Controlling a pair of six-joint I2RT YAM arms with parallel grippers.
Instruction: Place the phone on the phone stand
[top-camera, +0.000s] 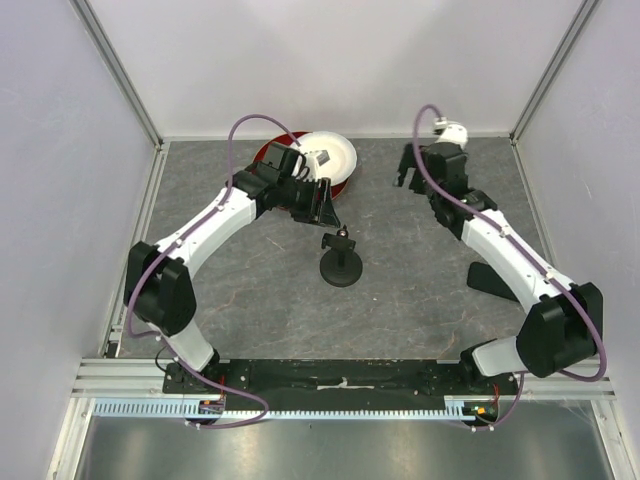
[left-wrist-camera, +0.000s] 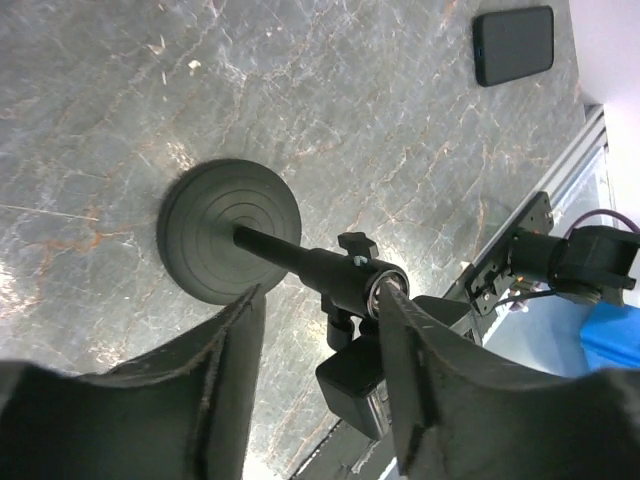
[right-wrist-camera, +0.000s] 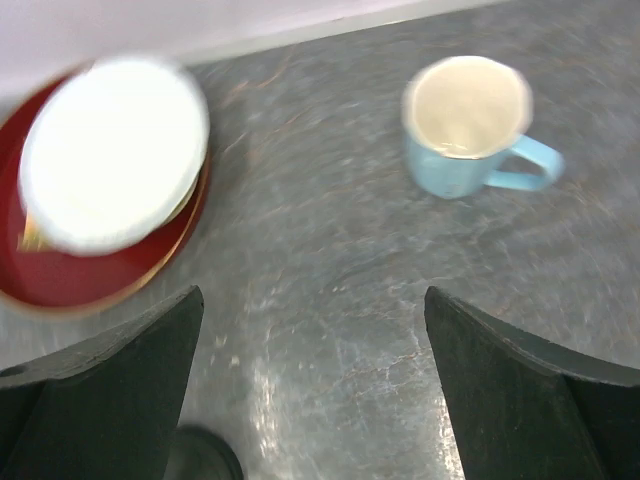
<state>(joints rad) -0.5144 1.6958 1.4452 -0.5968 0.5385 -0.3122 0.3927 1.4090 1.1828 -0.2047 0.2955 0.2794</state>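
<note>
The phone stand (top-camera: 340, 262) stands upright mid-table on its round disc base, with the clamp head on top. In the left wrist view its base (left-wrist-camera: 230, 230) and clamp head (left-wrist-camera: 360, 285) show just past my fingers. My left gripper (top-camera: 325, 207) is open and empty, hovering just behind the stand's head, which sits just beyond the spread fingertips (left-wrist-camera: 320, 293). The phone (top-camera: 486, 278) lies flat at the right, partly hidden under my right arm; it also shows in the left wrist view (left-wrist-camera: 513, 45). My right gripper (top-camera: 408, 172) is open and empty at the back right (right-wrist-camera: 312, 300).
A red plate (top-camera: 268, 152) holding a white bowl (top-camera: 330, 155) sits at the back, behind my left gripper. They also appear in the right wrist view, plate (right-wrist-camera: 70, 285) and bowl (right-wrist-camera: 115, 150). A blue mug (right-wrist-camera: 465, 125) stands ahead of my right gripper. Walls enclose the table.
</note>
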